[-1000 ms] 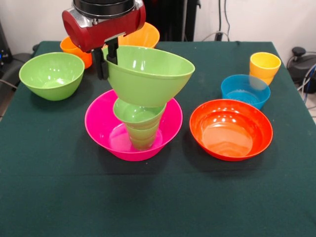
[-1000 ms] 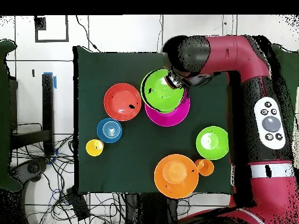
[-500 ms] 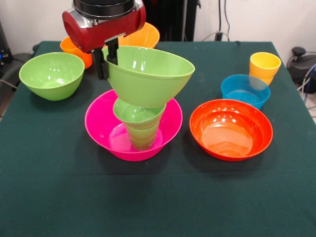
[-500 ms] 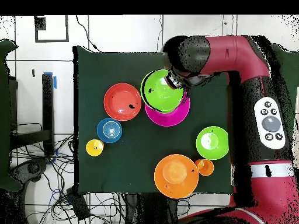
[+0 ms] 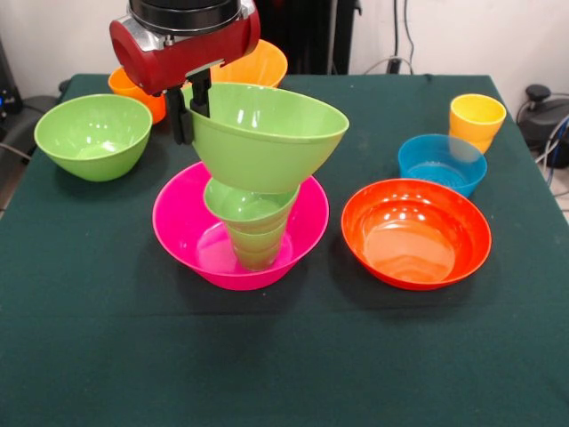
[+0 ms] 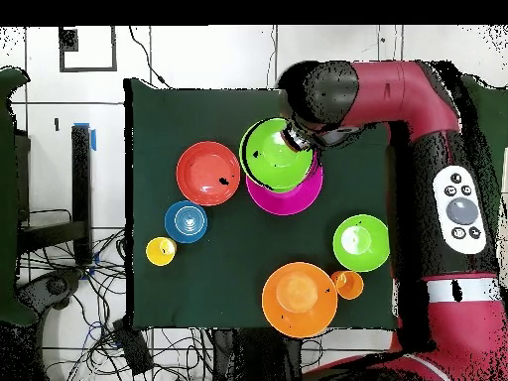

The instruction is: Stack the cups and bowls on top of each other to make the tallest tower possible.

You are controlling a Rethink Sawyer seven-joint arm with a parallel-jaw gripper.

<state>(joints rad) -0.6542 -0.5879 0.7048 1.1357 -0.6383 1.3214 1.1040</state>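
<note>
Item one: my gripper (image 5: 190, 111), two black fingers below a red and black wrist, pinching the rim of a large light green bowl (image 5: 267, 133), one finger inside the wall and one outside. The bowl is glossy plastic, round and widely flared, and hangs tilted with its mouth turned toward the right of the front view.

Item two: the tower (image 5: 252, 222). Its base is a large pink bowl (image 5: 182, 227), glossy and slightly translucent, resting on the dark green cloth of the table (image 5: 284, 356). Inside it stands a green cup (image 5: 256, 249), narrow and tapered, with a smaller green bowl (image 5: 240, 203) seated on top. The held bowl's narrow foot sits in or just above that smaller bowl; I cannot tell whether they touch.

Item three: loose pieces.
- Red-orange bowl (image 5: 415, 233), broad and shallow, shiny inside, just right of the pink one.
- Translucent blue bowl (image 5: 441, 163), smaller, just behind the red-orange one.
- Yellow-orange cup (image 5: 476, 119), a tapered tumbler, upright beside the blue bowl.
- Second light green bowl (image 5: 92, 135), upright at the left.
- Orange bowl (image 5: 258, 64), behind my wrist, partly hidden.
- Orange cup (image 5: 133, 89), small, beside the light green bowl at the far left corner.
</note>
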